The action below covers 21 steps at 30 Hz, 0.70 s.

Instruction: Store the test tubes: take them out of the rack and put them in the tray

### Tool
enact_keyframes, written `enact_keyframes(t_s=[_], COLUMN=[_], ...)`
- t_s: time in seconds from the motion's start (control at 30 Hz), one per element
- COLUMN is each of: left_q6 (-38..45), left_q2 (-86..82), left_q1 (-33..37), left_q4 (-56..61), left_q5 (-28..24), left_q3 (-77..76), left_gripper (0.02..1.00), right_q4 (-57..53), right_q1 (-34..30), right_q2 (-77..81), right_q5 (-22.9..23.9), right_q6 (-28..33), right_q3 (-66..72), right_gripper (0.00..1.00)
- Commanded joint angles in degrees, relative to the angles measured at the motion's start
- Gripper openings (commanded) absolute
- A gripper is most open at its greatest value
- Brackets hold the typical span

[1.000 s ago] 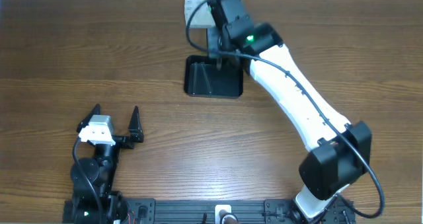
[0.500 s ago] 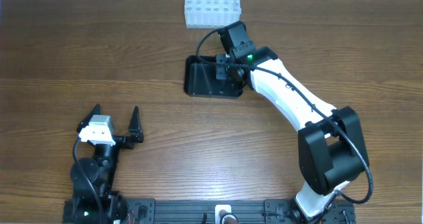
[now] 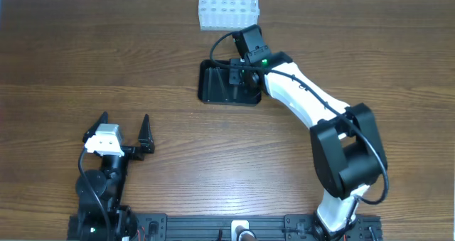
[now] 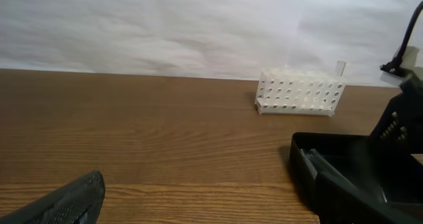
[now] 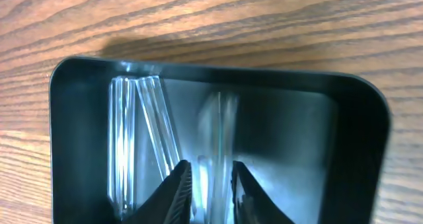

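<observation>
Brown wood counter (image 3: 85, 42): the rack (image 3: 227, 13) sits at its far edge, the tray (image 5: 370, 151) just before it. Two tubes (image 5: 135, 131) lie in the tray. The right pincer (image 5: 206, 184) hangs low over it with a third tube (image 5: 221, 128); pinched or freed, I cannot tell. A last tube (image 4: 340, 67) stands in the rack, so probably one trip remains. The left pincer (image 3: 124, 117) is spread near the near-left corner.

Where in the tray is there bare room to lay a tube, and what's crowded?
Free: the black plastic tray's bare floor between the blurred clear tube at the right gripper and the tray wall beyond it. Crowded: the opposite side, where two clear test tubes lie side by side. Outside, wooden table lies bare between tray and left gripper.
</observation>
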<state>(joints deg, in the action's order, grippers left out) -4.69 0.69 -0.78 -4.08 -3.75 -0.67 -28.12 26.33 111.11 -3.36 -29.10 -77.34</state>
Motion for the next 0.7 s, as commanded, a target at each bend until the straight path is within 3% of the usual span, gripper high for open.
enact_keyframes(t_s=[0.03,0.13,0.27,0.47,0.57,0.7], left_q6=[0.9,0.9,0.9,0.9,0.9,0.9], left_q2=[-0.3,-0.3,-0.3,-0.3,-0.3,-0.3], left_q1=[0.3,0.3,0.3,0.3,0.3,0.3], left_q4=[-0.1,0.0,-0.1,0.0,0.0,0.0], left_q5=[-0.7,-0.7,-0.7,-0.7,-0.7,-0.7], left_q3=[0.3,0.3,0.3,0.3,0.3,0.3], left_gripper=[1.000,1.000,1.000,0.998,0.998,1.000], right_q4=[1.2,1.8,2.9,1.6,1.7,4.6], right_q1=[-0.2,-0.2,-0.2,-1.7,-2.7,-3.6], right_q2=[0.9,1.2,1.1,-2.9,-7.2,-12.5], right_q5=[-0.9,-0.9,-1.1,-5.0,-4.9,-0.7], right_q6=[-1.4,-1.4,-1.3,2.7,5.6,11.1], right_q3=[0.3,0.3,-0.1,-4.4,-6.1,-6.7], right_gripper=[0.290,0.349,0.358,0.441,0.586,0.915])
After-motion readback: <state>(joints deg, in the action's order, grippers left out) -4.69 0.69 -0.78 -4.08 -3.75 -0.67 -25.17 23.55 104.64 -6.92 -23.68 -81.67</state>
